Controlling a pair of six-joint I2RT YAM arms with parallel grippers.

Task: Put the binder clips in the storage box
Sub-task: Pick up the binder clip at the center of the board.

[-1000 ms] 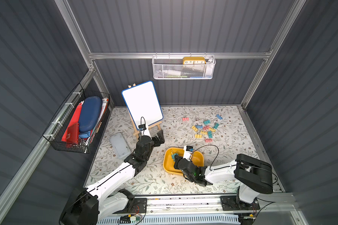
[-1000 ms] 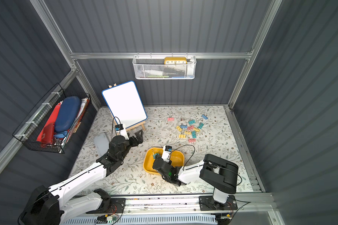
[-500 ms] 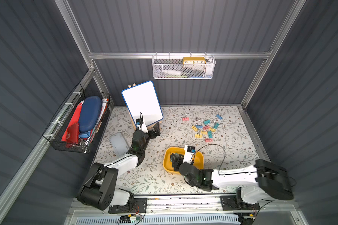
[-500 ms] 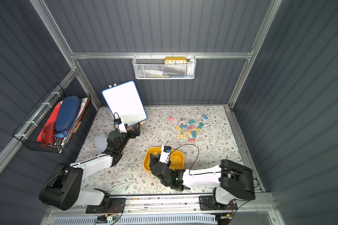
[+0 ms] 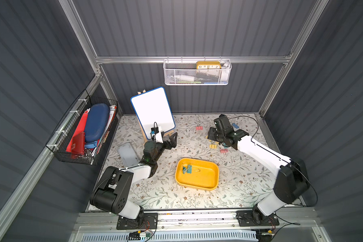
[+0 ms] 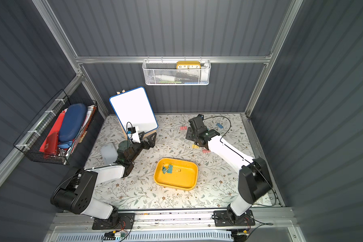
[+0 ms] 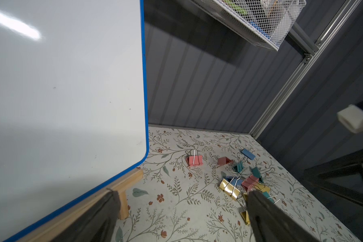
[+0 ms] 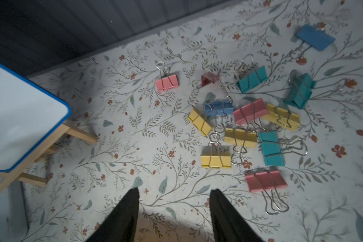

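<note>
My right claw (image 8: 174, 191) is hovering low over the floral mat (image 8: 124, 150), its jaws standing partly apart with nothing between them. I am holding it empty and ready because the heap of binder clips (image 8: 250, 112) is lying just ahead of the fingertips. From the wrist view I am counting about a dozen: yellow, pink, teal and blue bodies tangled together, wire handles crossing one another. The yellow clip (image 8: 215, 159) is sitting nearest my jaws at the edge of the heap with its handles folded over its body, so I am judging it the easiest next pick. The ones in the middle are overlapping, and I would risk dragging a neighbour along.

The storage box (image 5: 206, 176) is resting on the mat well apart from the heap, nearer my base, between my two arms. It is already holding what look like two teal clips (image 5: 187, 169) at one end, so I am taking the job as barely started, with most clips left to move.

My left claw (image 7: 182, 193) is idling wide open and empty beside the foot of the whiteboard (image 5: 152, 111), pointing towards the heap from a distance. I am keeping that arm clear of both box and heap, leaving my right arm room.
</note>
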